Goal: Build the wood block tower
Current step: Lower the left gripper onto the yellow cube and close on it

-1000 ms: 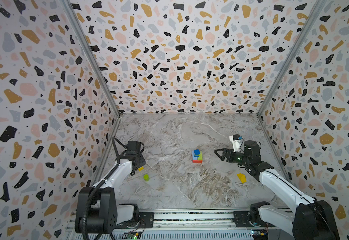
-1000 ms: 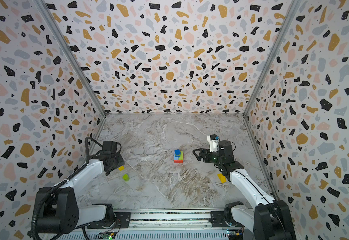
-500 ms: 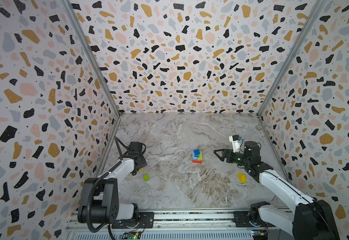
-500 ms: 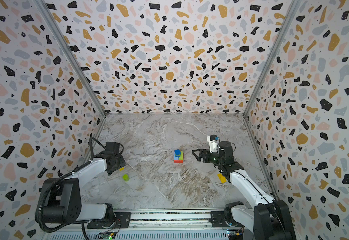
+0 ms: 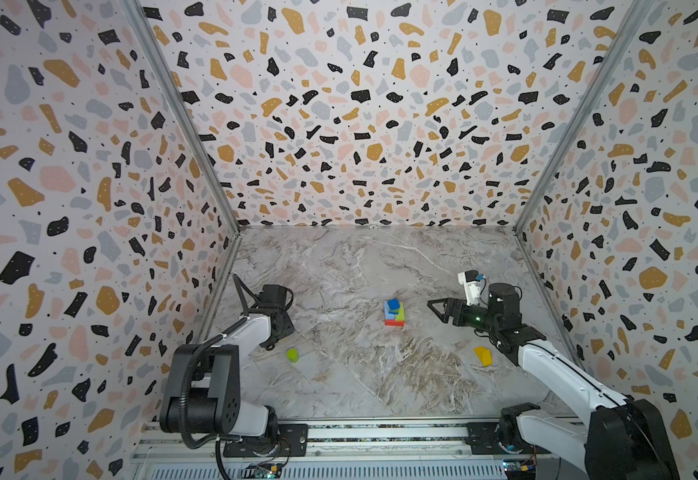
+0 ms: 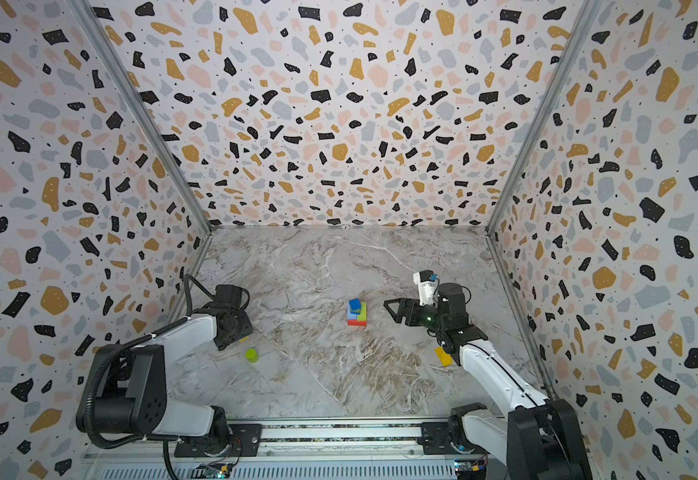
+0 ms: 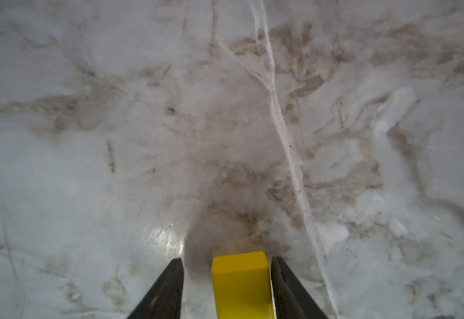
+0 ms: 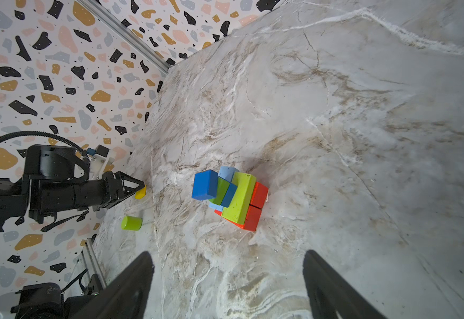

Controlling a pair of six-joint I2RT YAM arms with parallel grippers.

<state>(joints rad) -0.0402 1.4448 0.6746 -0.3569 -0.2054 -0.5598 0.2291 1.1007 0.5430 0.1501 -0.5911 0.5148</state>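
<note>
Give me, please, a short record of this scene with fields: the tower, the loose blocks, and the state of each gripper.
tower: stands mid-table, red at the base, lime and green in the middle, blue on top
loose blocks: lime cylinder near the left arm; yellow wedge near the right arm; both on the table
left gripper: low over the table, fingers astride the yellow cube, with a gap on one side, so not clamped
right gripper: open, empty, pointing toward the tower
</note>
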